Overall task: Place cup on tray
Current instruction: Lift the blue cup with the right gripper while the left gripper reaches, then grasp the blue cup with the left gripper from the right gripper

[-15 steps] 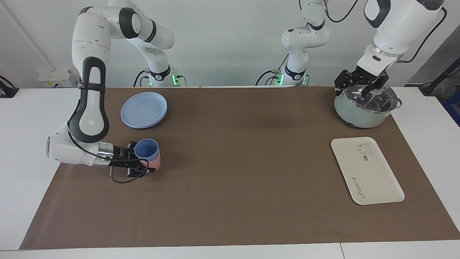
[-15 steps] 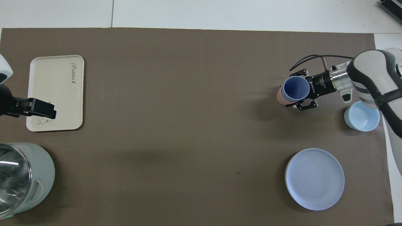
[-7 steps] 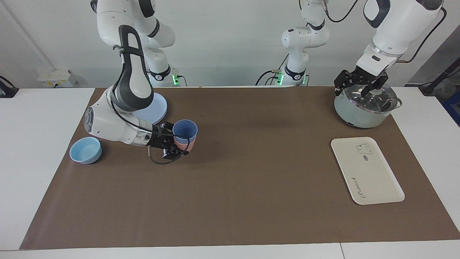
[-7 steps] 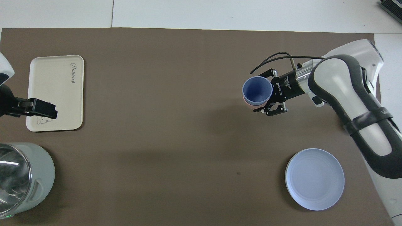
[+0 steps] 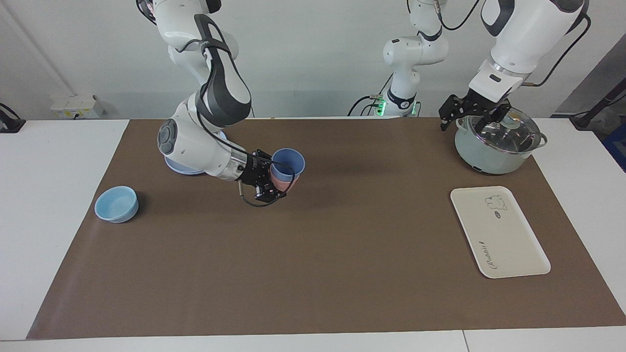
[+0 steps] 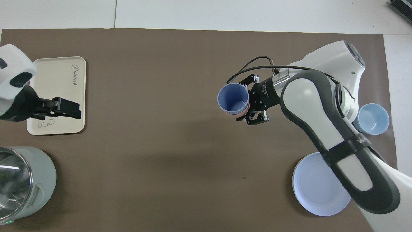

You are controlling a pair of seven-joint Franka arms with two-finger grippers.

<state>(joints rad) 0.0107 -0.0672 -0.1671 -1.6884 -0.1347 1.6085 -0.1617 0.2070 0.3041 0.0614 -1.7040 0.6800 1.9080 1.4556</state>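
Note:
The periwinkle-blue cup [image 5: 288, 160] sits nested in a salmon-pink cup [image 5: 280, 182]. My right gripper [image 5: 274, 177] is shut on this pair from the side and holds it upright in the air over the mat, near the table's middle. The cup [image 6: 233, 98] and the right gripper [image 6: 250, 100] also show in the overhead view. The cream-white tray [image 5: 499, 234] with the bear drawing lies flat and bare at the left arm's end, also in the overhead view [image 6: 54, 80]. My left gripper [image 5: 470, 116] is open, raised beside the pot, and overlaps the tray's near edge in the overhead view [image 6: 66, 109].
A grey-green pot with a glass lid [image 5: 494, 146] stands nearer to the robots than the tray. A round blue plate [image 6: 312, 190] lies under the right arm. A light-blue bowl [image 5: 116, 204] stands at the right arm's end of the mat.
The right gripper has lifted the nested cups and carried them from the right arm's end toward the table's middle, uncovering the bowl. The left gripper has shifted slightly toward the middle.

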